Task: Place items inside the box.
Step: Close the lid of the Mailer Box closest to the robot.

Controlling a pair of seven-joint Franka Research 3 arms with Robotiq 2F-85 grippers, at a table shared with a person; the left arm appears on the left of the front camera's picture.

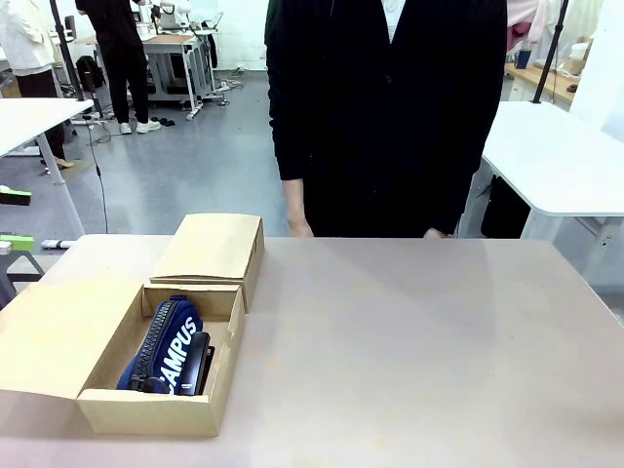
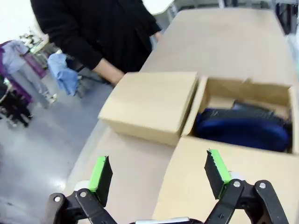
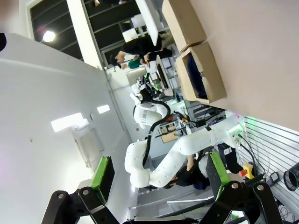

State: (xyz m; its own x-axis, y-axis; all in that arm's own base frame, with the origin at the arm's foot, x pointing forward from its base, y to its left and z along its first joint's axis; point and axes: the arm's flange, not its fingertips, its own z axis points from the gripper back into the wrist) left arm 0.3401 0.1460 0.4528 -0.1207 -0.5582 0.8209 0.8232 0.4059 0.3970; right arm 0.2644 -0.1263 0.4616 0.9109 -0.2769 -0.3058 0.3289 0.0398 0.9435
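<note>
Beige table (image 1: 409, 341) is occupied near left by an open box (image 1: 146, 409) containing the navy pouch (image 1: 171, 343); both grippers (image 2: 159, 175) (image 3: 156, 175) are seen spread wide, empty.

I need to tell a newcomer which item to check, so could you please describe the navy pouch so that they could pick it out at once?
Start at the open cardboard box near the table's front left corner, next to a closed cardboard box. Inside lies the navy pouch, running lengthwise, with a black stapler against its right side. White "CAMPUS" lettering sets it apart.
</note>
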